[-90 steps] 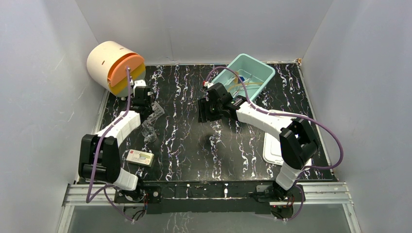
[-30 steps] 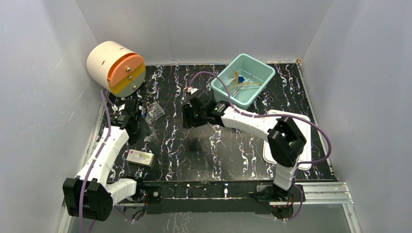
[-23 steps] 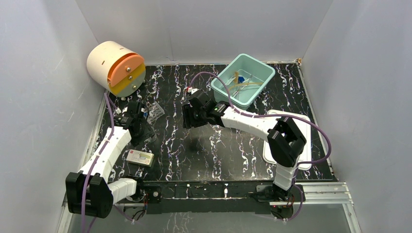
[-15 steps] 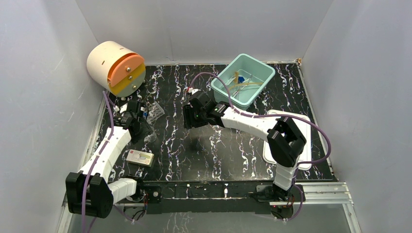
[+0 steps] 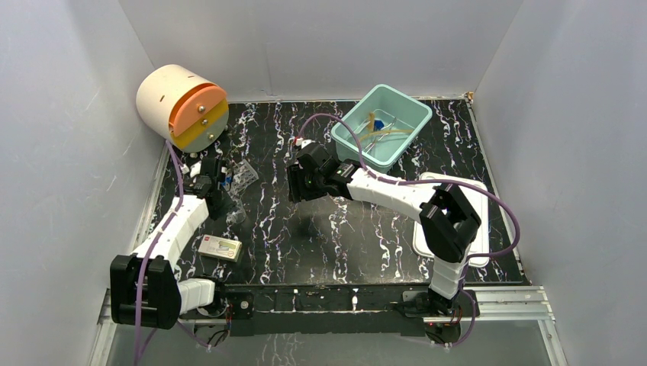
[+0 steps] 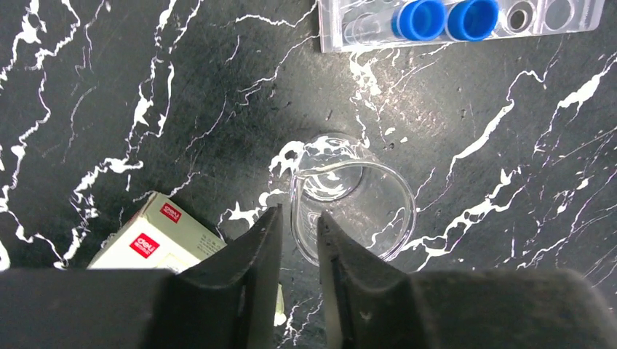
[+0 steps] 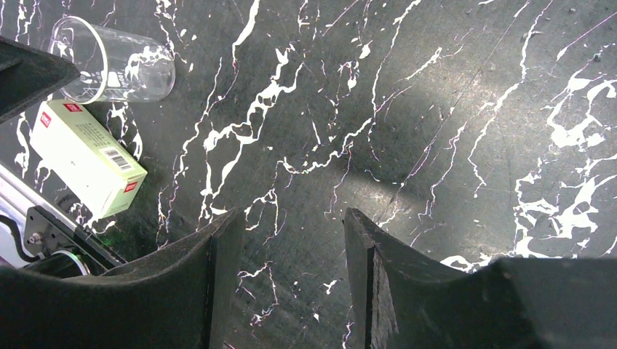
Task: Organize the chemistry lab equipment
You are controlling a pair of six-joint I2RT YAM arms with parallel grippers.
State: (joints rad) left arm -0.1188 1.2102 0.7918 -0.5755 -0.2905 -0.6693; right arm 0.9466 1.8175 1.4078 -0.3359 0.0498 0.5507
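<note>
A: Where's the beaker [image 6: 364, 218]?

B: Near the left edge, upright. The left gripper [image 6: 299, 218] has its fingers nearly together astride the rim. Whether they pinch the glass, I can't tell.

A: And the right gripper [image 7: 291, 218]?

B: Fingers apart, above the middle of the desk [image 7: 436, 109].

A: The rack [image 6: 466, 22]?

B: Just beyond the beaker, cut off by the frame. At the far edge, what's in the tub [image 5: 408, 99] is hard to make out.

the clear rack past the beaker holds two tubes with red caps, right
Not quite: the caps are blue, not red. The left wrist view shows both of them in the clear rack, past the beaker.
</note>
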